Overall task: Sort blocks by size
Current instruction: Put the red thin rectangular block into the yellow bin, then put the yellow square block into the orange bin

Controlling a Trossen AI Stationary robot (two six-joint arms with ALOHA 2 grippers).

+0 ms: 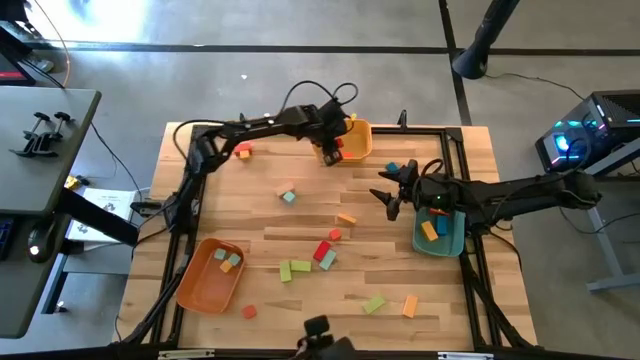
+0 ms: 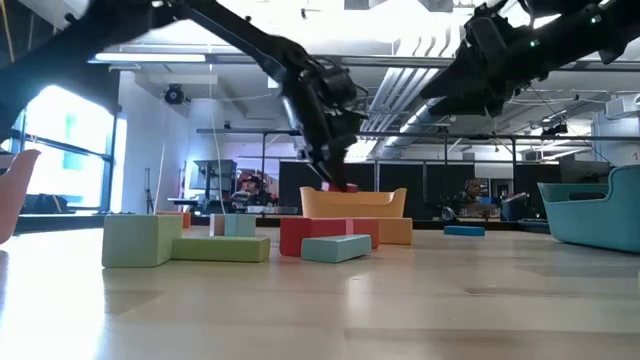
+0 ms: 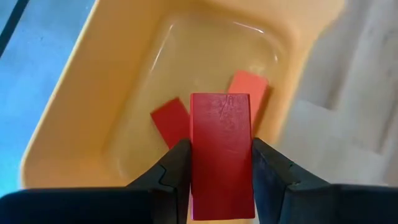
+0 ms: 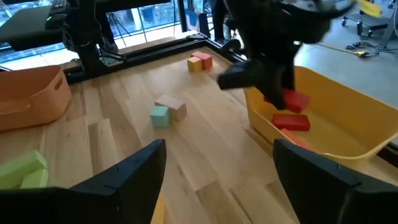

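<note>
Left gripper (image 3: 221,165) over the yellow tray (image 3: 74,118), red block (image 3: 222,152) pinched between its jaws, right gripper (image 1: 392,192) spread wide, nothing between its fingers

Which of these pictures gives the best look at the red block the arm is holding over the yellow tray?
The left wrist view: the red block fills the frame, clamped in the left tool above the yellow tray. The right wrist view shows it from the side, partly behind that tool. In the high and low views it is only a small red speck.
</note>
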